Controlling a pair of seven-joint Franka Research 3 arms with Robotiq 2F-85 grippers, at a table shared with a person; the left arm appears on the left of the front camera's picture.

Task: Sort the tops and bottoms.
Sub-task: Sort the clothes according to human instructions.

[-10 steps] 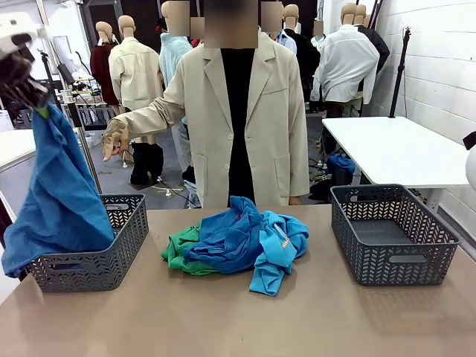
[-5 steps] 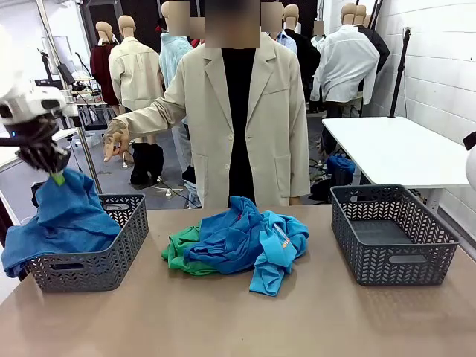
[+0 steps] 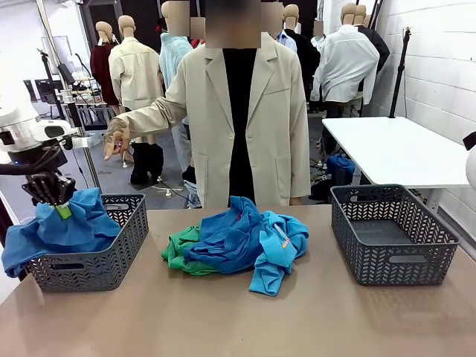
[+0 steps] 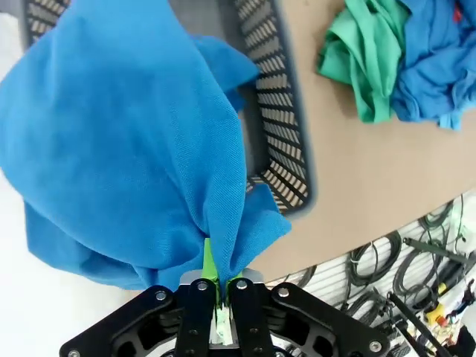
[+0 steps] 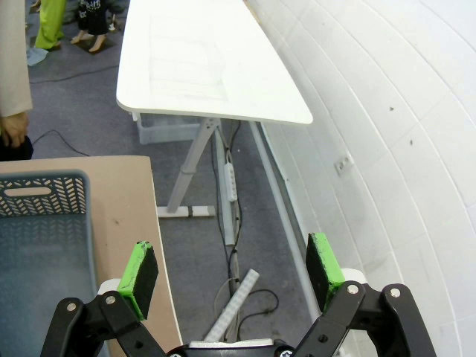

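My left gripper [image 3: 61,209] is shut on a royal blue top [image 3: 59,232], low over the left grey basket [image 3: 111,256]. The cloth bunches inside that basket and spills over its left rim. In the left wrist view the top [image 4: 126,141] hangs from my gripper [image 4: 217,286] above the basket [image 4: 279,141]. A heap at the table's middle holds more blue tops [image 3: 242,238] with a green bottom [image 3: 181,251] under its left side; the wrist view shows the green cloth [image 4: 361,63] too. My right gripper [image 5: 232,271] stands open off the table's right edge.
An empty grey basket [image 3: 392,236] stands at the table's right; its corner [image 5: 37,245] shows in the right wrist view. A person in a beige jacket [image 3: 238,119] stands at the far side, one hand [image 3: 115,139] raised to the left. A white side table [image 3: 401,152] is behind.
My left gripper has come down with the blue top, from high above the left basket to just over it. The cloth has settled into the basket. The heap and right arm are unchanged.
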